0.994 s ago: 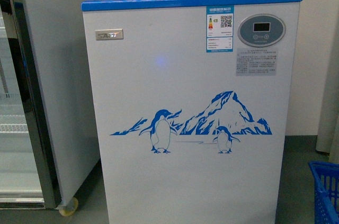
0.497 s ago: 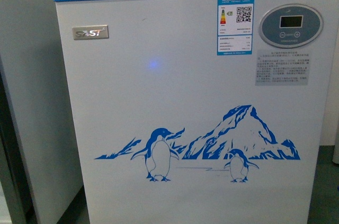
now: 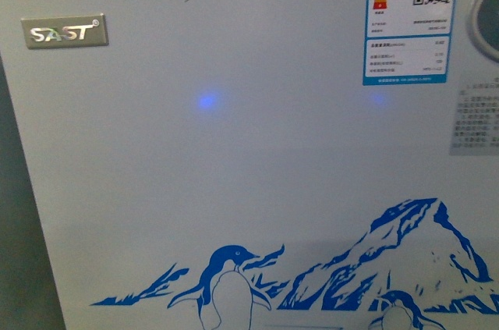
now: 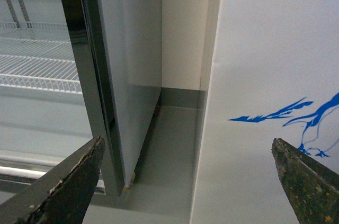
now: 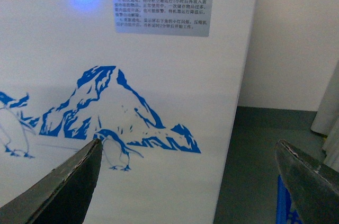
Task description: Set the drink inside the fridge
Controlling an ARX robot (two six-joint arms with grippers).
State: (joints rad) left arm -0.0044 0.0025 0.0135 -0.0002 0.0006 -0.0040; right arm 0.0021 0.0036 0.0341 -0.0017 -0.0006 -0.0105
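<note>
The white chest fridge (image 3: 234, 150) with a blue penguin-and-mountain decal (image 3: 226, 267) fills my front view, close ahead — its silver badge (image 3: 64, 31) reads "SAST", and an energy label (image 3: 411, 19) with a QR code sits upper right. My left hand (image 4: 186, 143) and right hand (image 5: 189, 143) — both spread apart.

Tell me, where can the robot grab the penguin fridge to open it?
Nowhere on this front: the fridge wall here is flat and smooth, with no handle. Its top is out of view; any grip is probably up there, reached from above.
</note>
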